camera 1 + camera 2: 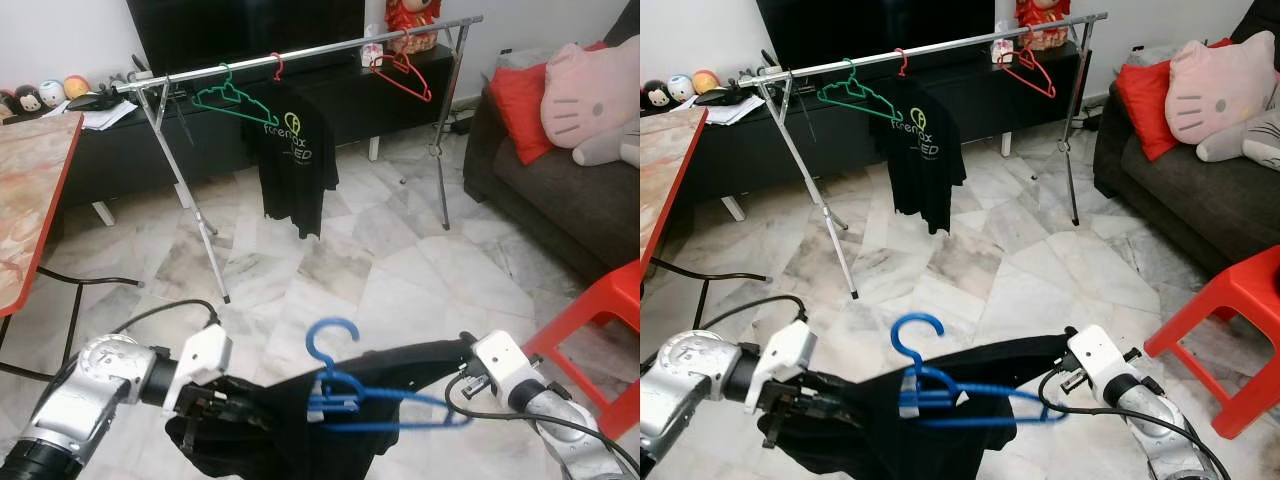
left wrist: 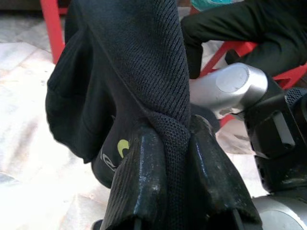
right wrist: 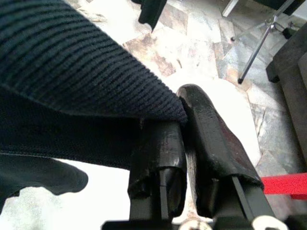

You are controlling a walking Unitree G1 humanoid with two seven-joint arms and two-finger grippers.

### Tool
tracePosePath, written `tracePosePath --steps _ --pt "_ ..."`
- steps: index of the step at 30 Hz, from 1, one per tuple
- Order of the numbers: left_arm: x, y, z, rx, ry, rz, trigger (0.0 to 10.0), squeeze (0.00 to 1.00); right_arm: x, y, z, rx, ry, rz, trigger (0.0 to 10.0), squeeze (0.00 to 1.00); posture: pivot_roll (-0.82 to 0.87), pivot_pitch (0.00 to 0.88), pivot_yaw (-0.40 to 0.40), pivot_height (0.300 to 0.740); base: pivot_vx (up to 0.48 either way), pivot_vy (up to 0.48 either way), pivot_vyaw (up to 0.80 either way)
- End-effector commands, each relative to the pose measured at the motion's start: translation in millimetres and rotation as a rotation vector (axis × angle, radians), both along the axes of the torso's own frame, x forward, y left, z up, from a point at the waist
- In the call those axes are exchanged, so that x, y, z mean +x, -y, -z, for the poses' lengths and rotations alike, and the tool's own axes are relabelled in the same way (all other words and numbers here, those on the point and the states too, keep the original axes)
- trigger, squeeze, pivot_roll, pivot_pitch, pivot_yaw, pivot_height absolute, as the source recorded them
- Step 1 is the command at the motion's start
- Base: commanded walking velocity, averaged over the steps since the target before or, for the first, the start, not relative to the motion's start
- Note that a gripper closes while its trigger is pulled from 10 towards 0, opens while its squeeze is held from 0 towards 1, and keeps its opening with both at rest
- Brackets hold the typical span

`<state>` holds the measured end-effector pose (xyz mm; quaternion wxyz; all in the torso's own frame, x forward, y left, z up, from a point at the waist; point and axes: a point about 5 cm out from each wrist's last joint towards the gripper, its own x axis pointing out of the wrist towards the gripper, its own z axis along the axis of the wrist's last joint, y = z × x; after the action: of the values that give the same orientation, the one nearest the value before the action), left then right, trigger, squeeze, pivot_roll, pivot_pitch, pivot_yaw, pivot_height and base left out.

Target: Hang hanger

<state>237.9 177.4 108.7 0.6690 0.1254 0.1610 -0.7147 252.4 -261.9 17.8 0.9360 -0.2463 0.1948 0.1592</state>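
You are partway through: closest to you, the left gripper [image 2: 165, 158] has its two glossy black fingers clamped on a fold of the black shirt [image 1: 290, 420], and the right gripper [image 3: 184, 143] pinches the other edge of the same cloth between nearly closed fingers, so the garment is stretched low between your two silver arms. The fabric is a fine ribbed knit, soft and slack, sagging in a bunch under the left side, with a small yellow-green mark on it. The blue hanger [image 1: 350, 395], thin smooth plastic with an open curled hook standing upward, has its left half inside the shirt, with its right half still outside. So the pick-up looks done, and by my judgement the rest of the threading, the carrying and hooking are left. Beyond lies pale veined marble floor [image 1: 330, 270], hard and shiny. Well apart from you stands the metal rack [image 1: 300, 50], a slim chrome bar on crossed legs, already carrying a green hanger [image 1: 228, 98], another black shirt with print [image 1: 290, 150] and a red hanger [image 1: 405, 75], with bare bar between them.
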Motion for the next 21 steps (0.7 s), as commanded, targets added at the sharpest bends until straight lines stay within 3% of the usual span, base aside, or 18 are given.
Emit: tracePosePath --steps 1,3,4,5,6,14,21 --pt "-3.0 -13.2 -1.2 0.065 -0.005 0.022 10.0 0.00 -5.2 37.3 -4.3 0.011 -0.001 0.222 0.0 0.00 -0.18 0.000 0.054 0.740 0.000 0.000 0.00" --pt "-2.7 -7.8 1.6 0.081 0.013 0.026 10.0 0.00 -1.9 32.1 -4.9 0.042 0.011 0.211 9.5 0.00 -0.18 0.000 0.058 0.740 0.000 0.000 0.00" --pt "-2.7 -7.8 1.6 0.081 0.013 0.026 10.0 0.00 -1.9 32.1 -4.9 0.042 0.011 0.211 9.5 0.00 -0.18 0.000 0.058 0.740 0.000 0.000 0.00" --pt "-2.6 -4.0 4.8 0.103 0.027 0.032 10.0 0.00 0.9 26.7 -5.9 0.068 0.016 0.186 10.0 0.32 -0.18 0.000 0.060 0.740 0.000 0.000 0.00" --pt "-2.8 -2.1 5.3 0.105 0.029 0.034 10.0 0.00 1.9 24.6 -6.5 0.074 0.017 0.169 10.0 1.00 -0.19 0.000 0.061 0.740 0.000 0.000 0.00" --pt "-2.8 1.8 7.9 0.114 0.043 0.028 10.0 0.00 1.0 13.5 -7.9 0.045 -0.042 -0.019 10.0 1.00 -0.18 0.000 0.062 0.740 0.000 0.000 0.00" --pt "1.6 9.6 10.3 0.109 0.072 -0.001 10.0 0.00 -8.0 -0.4 -6.1 0.081 -0.109 -0.200 10.0 1.00 -0.18 0.000 0.054 0.740 0.000 0.000 0.00"
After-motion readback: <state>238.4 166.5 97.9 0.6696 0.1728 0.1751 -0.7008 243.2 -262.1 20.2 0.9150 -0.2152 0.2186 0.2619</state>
